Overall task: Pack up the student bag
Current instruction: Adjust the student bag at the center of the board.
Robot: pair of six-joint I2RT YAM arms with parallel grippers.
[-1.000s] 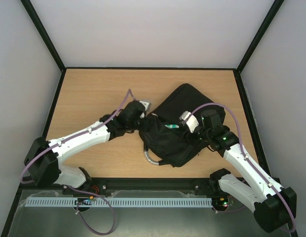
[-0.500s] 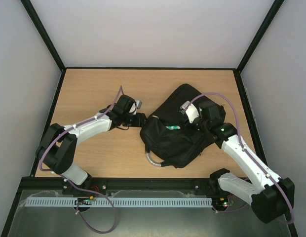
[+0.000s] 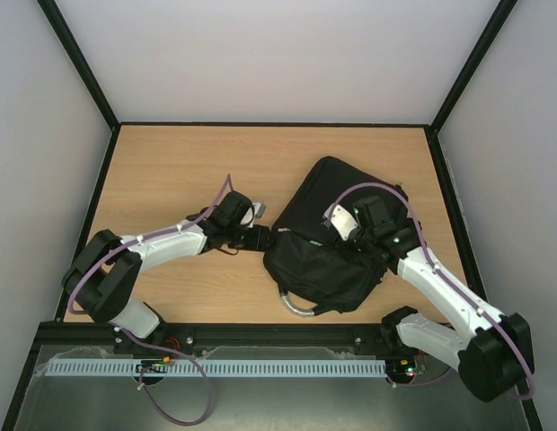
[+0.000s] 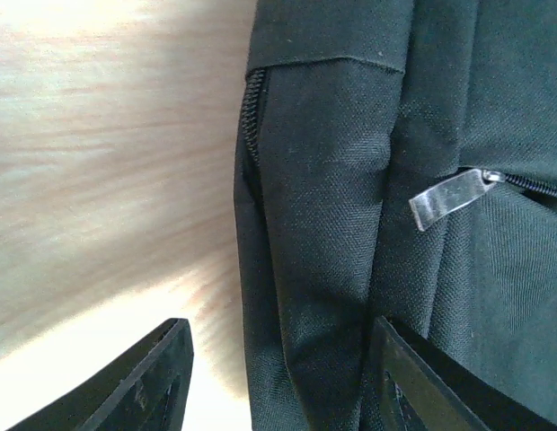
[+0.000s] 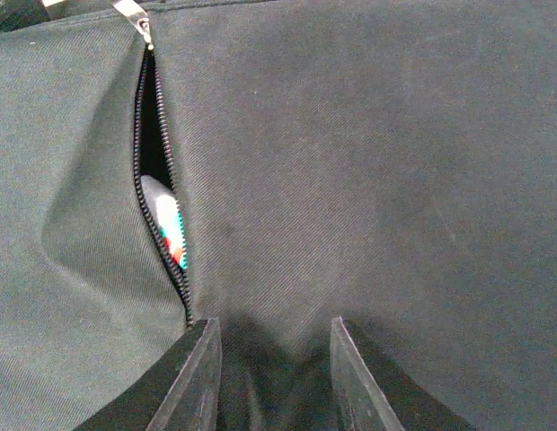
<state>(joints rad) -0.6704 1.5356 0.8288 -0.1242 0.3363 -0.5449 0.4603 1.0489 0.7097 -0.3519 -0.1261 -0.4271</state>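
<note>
The student bag, a large black fabric backpack, lies flat on the right half of the table. My right gripper sits on top of it, and in the right wrist view it is shut on a puckered fold of the bag's fabric. Beside that fold a zip gapes, showing a white item with teal and red marks. My left gripper is at the bag's left edge. It stands open astride that edge, one finger over bare wood. A silver zip pull lies on the bag.
The bag's grey looped handle sticks out toward the near edge. Black frame rails and white walls border the wooden table.
The bag has slid toward the near right with my right gripper on it, which narrowed onto the fabric. My left gripper has followed to the bag's left edge.
</note>
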